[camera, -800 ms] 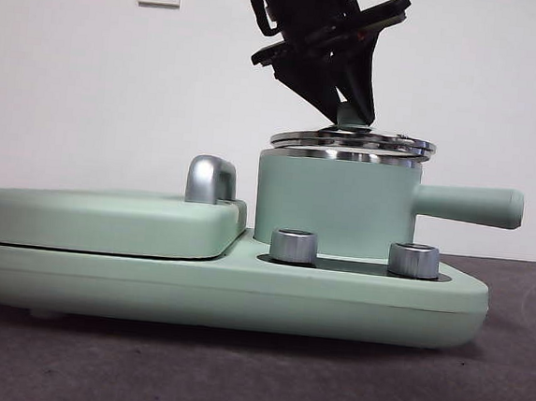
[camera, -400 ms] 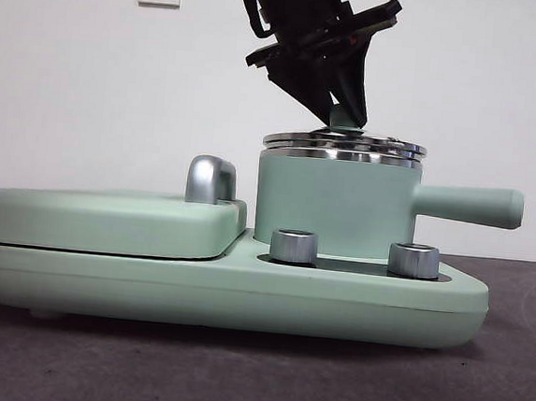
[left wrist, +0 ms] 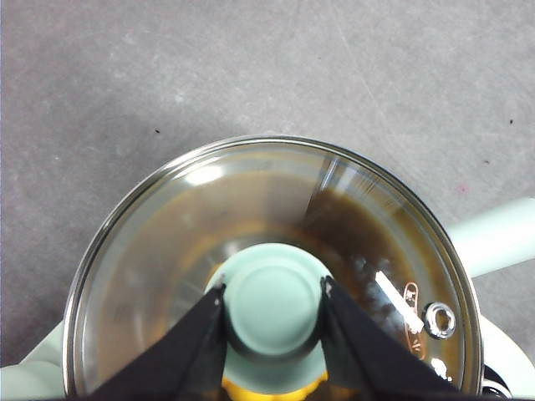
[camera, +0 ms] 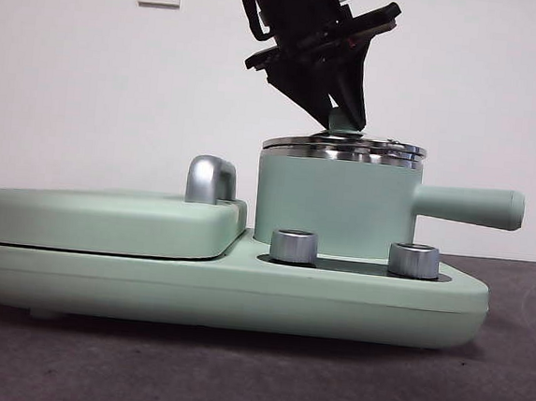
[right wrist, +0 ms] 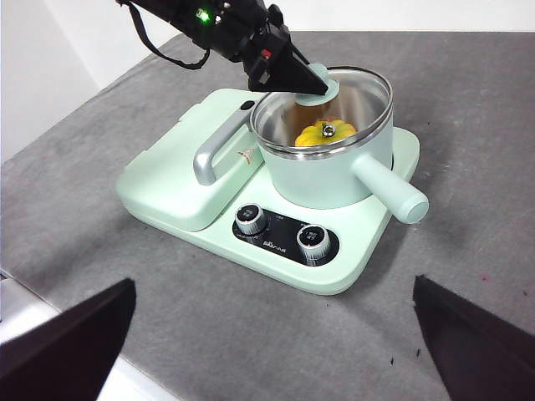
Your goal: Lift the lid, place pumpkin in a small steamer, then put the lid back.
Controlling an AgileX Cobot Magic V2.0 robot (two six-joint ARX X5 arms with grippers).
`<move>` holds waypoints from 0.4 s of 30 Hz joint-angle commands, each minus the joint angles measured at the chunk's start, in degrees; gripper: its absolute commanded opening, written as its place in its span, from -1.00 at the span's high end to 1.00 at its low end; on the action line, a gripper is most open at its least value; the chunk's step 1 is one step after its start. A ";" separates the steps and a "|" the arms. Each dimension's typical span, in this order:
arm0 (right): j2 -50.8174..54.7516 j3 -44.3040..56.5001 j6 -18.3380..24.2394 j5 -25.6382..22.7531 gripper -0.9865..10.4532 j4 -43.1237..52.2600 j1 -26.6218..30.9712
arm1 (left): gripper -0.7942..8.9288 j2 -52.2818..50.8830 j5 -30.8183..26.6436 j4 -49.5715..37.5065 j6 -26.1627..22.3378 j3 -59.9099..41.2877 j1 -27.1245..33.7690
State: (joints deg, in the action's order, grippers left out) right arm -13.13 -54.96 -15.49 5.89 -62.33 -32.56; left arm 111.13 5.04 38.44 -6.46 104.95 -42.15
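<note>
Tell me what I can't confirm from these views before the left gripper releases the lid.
- Yellow-orange ribbed toy pumpkin: hidden in the front view by the mint-green steamer pot wall.
- Round glass lid: its near edge is cut off in the left wrist view.
- Left gripper: whether the pads actually press the knob.

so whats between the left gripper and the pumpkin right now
The lid: the left gripper is shut on its knob, and the right wrist view shows the pumpkin under the glass inside the small steamer.

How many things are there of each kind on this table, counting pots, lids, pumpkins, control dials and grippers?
Pots: 1, small steamer
Lids: 1, lid
Pumpkins: 1, pumpkin
Control dials: 2
Grippers: 2, left gripper, right gripper
Total: 7
</note>
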 commanded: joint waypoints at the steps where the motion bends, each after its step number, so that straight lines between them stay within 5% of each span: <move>1: -0.11 -0.42 -0.63 -0.15 -0.09 0.57 -0.31 | 0.81 1.86 0.28 0.98 -1.90 1.38 -0.33; 12: -0.11 -0.42 -0.63 -0.37 -0.09 0.57 -0.31 | 0.81 1.97 -0.20 1.09 -1.88 1.38 -0.24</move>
State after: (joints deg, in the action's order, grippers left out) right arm -13.13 -54.96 -15.49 5.78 -62.33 -32.58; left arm 111.39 4.51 38.54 -7.57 104.95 -42.09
